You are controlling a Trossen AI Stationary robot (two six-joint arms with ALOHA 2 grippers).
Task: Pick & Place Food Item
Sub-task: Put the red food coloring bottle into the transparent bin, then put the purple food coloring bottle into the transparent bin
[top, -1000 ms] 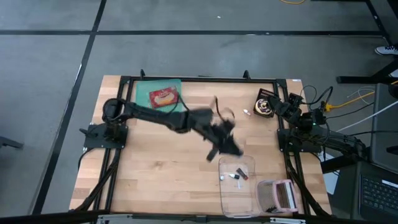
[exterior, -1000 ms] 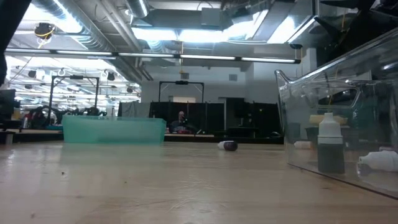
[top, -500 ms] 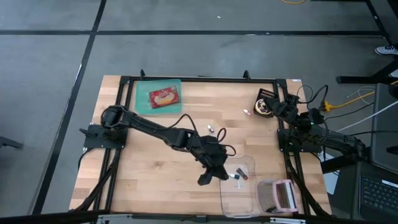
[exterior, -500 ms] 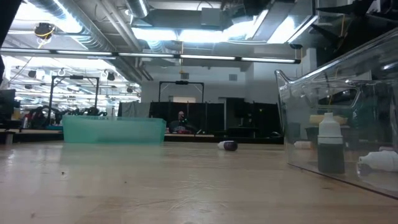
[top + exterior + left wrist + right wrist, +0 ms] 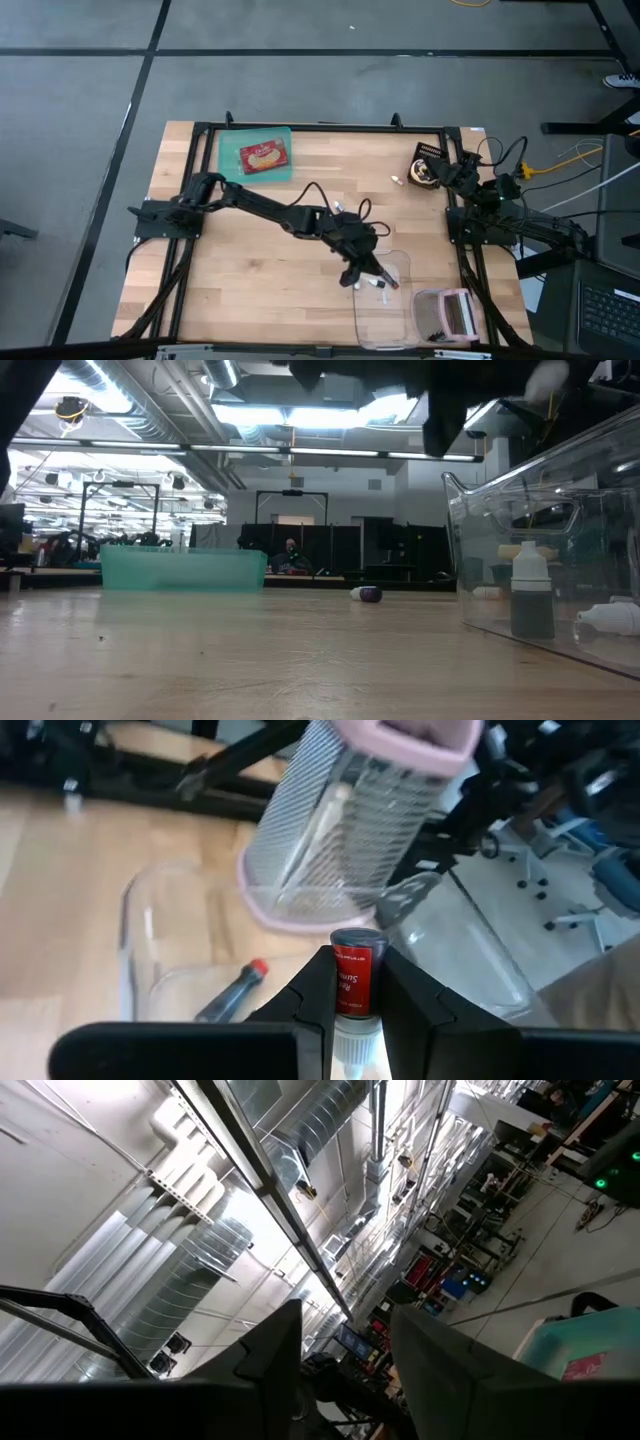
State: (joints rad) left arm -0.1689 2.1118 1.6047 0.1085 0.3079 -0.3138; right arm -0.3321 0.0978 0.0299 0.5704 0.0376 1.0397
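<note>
High view. The left arm reaches from the frame's left diagonally toward lower centre. The left claw (image 5: 362, 274) sits at the near edge of the clear bin (image 5: 402, 262) at lower centre-right, presumably so the held item can go in over the wall. Small items already lie in the bin. The pink-rimmed mesh basket (image 5: 447, 314) stands just right of the bin, at lower right. The teal tray (image 5: 228, 150) at upper left of the worktop (image 5: 240, 260) carries a red food packet (image 5: 263, 156); its print cannot be read. The right arm is folded back at the right edge, right claw (image 5: 445, 170) near a dark round object (image 5: 425, 170), waiting.

Low view. The bin's clear wall fills the right of the frame, with a small white bottle (image 5: 531, 592) upright inside and another small bottle on its side beside it. The teal tray sits at mid left. A small dark item (image 5: 367, 594) lies on the worktop at centre. Dark arm parts cross the top edge.

Left wrist view. The left claw is clamped on a small sauce bottle (image 5: 351, 982), red label, clear cap toward the camera. The label's white lettering is too small to read reliably. Bin and mesh basket lie ahead, and a red-capped item (image 5: 238, 987) lies in the bin.

Right wrist view. The right claw points at ceiling ducts. Its fingers (image 5: 270, 1350) stand apart and empty.
</note>
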